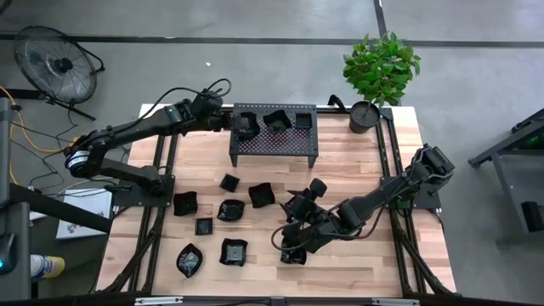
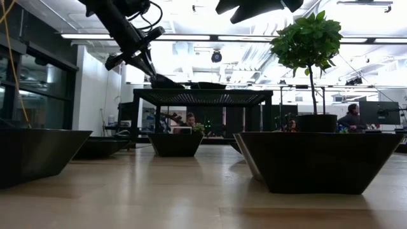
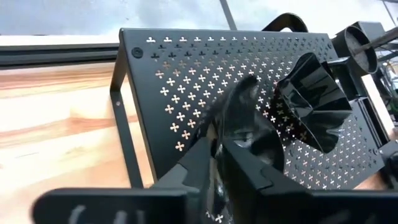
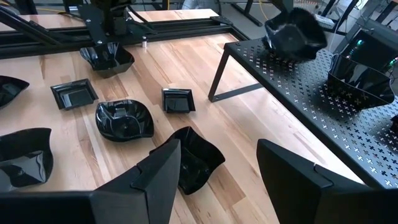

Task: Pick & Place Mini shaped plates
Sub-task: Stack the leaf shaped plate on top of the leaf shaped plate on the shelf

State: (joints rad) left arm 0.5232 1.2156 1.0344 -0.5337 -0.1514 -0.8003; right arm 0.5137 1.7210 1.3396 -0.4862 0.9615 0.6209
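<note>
Pale butcher-block table (image 1: 357,161) with visible wood strips, sitting on a grey concrete floor, with a leafy green plant (image 1: 382,64) in a dark pot at the far right corner and a round floor fan (image 1: 58,64) off to the left. At the back of the table stands a black metal rack (image 1: 274,144), a flat shelf punched all over with little cross-shaped holes on thin bent legs. The left gripper (image 3: 217,146) is up over the rack's left end with its fingers clamped on a glossy black dish (image 3: 245,124) with a curvy, reflective edge. Right next to it on the shelf sits a fluted dish (image 3: 317,106) with pleated, folded-looking walls, and a square dish (image 1: 303,121) is further along the rack. The rest of the mini plates (image 1: 219,225) are scattered on the bare wood in front of the rack, all shiny black: flat square ones, wavy-rimmed ones, boxy flared ones. The right gripper (image 4: 217,168) hovers high over the table with its fingers spread wide apart, nothing between them, right above a crumpled-looking wavy plate (image 4: 196,155).
</note>
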